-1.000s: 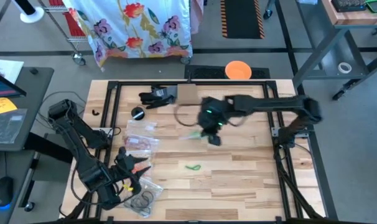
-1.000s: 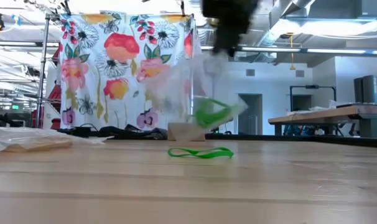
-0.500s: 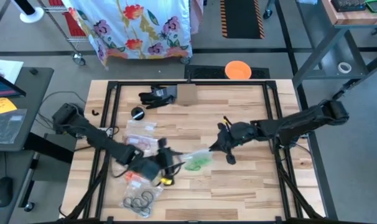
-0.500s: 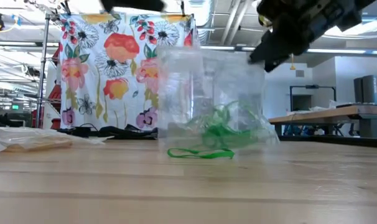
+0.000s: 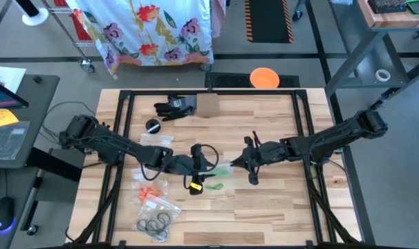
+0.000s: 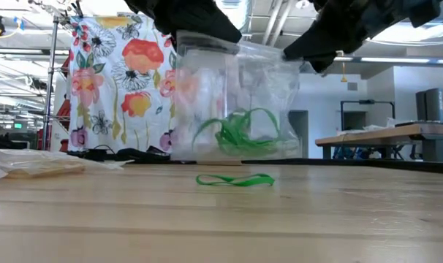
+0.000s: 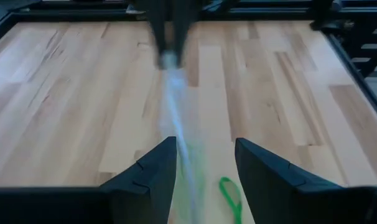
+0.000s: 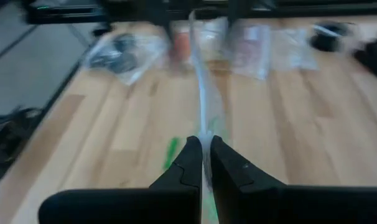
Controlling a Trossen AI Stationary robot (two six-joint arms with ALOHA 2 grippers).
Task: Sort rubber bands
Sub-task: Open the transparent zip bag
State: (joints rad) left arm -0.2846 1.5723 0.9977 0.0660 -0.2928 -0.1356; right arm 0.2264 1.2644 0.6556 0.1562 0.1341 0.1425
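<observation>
Right claw (image 8: pixel 201 149) pinches a clear zip bag (image 6: pixel 236 102) of green rubber bands (image 6: pixel 240 133); left claw (image 7: pixel 204 163), fingers spread, straddles its other edge.

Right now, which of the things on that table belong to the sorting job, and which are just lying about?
Part of the job:
- clear bag of green rubber bands, hanging between both pincers
- loose green band on the wood
- bags of orange bands and dark bands

Lying about:
- black glove
- cardboard piece

no readable text, labels or signs
</observation>
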